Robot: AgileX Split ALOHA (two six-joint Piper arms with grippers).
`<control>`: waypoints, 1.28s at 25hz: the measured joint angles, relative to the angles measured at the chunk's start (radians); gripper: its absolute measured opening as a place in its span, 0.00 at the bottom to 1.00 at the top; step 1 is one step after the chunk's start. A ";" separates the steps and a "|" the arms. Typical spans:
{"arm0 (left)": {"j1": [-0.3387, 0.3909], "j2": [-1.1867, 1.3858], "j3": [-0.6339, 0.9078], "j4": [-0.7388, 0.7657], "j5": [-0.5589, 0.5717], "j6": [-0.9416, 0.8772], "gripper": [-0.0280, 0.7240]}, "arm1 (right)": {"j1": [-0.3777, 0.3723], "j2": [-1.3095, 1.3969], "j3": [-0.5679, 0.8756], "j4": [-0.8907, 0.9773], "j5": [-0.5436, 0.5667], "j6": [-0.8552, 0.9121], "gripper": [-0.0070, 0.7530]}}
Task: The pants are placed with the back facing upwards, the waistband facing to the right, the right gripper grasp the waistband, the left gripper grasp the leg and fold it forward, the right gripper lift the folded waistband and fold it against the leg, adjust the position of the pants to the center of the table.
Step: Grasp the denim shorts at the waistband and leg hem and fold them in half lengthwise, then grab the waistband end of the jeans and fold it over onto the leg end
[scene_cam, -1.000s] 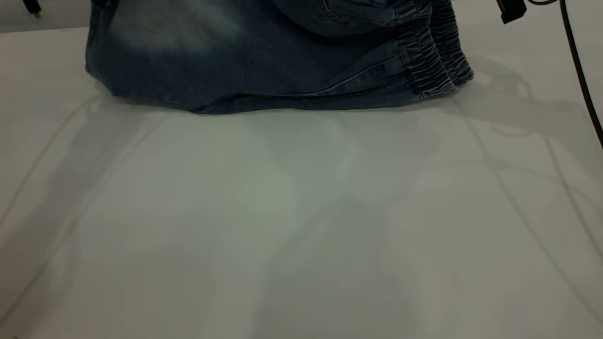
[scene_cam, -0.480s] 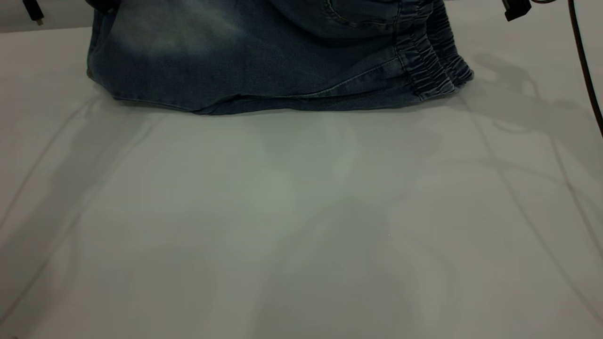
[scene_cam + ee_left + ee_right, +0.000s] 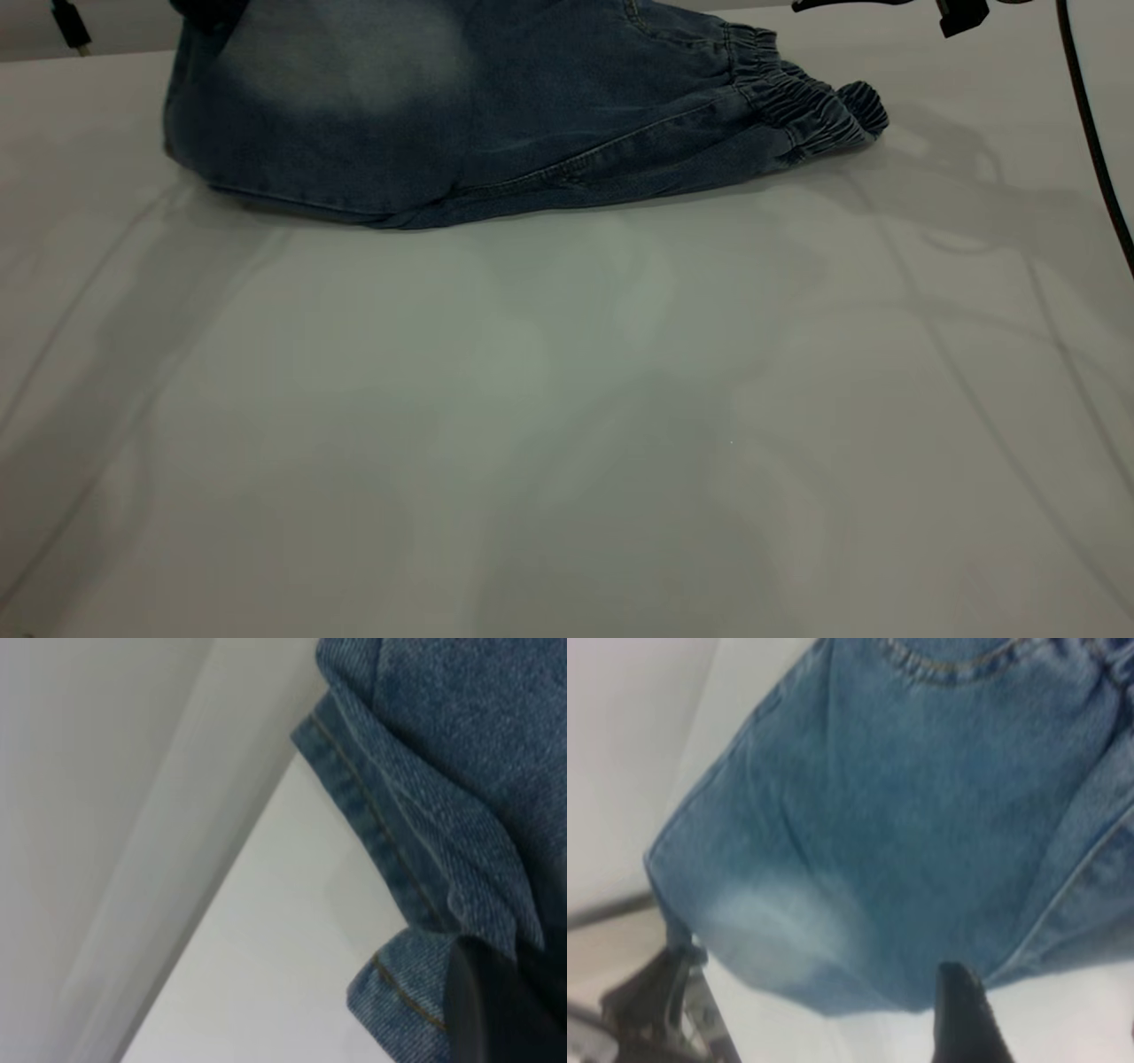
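The pants [image 3: 461, 115] lie folded at the far edge of the counter [image 3: 567, 399], waistband [image 3: 797, 106] to the right. Left hand [image 3: 496, 1010] grips a hem corner (right hand: cannot tell). Risk: dragging to centre w/ one grip may undo the fold.

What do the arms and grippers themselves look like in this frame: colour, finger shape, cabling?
Little hardware shows. The left gripper's finger is a dark, matte, rounded piece. The right gripper's finger is black and tapers to a point. In the exterior view, small black parts sit at the top corners, and a thin black cable runs down the right edge. No markings are visible.
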 joint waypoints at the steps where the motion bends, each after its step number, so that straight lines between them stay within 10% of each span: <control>1: 0.000 0.003 0.000 0.000 -0.021 -0.010 0.09 | 0.000 0.000 0.000 -0.012 0.010 -0.012 0.46; 6: 0.000 0.006 0.000 0.004 -0.069 -0.078 0.17 | 0.000 0.000 0.000 -0.103 0.046 -0.018 0.46; 16: -0.005 0.006 0.000 0.002 -0.075 -0.178 0.69 | 0.000 0.018 0.001 -0.376 0.062 -0.005 0.46; 32: -0.181 -0.010 0.000 0.001 0.079 -0.257 0.73 | -0.038 0.106 -0.001 -0.380 0.018 -0.222 0.47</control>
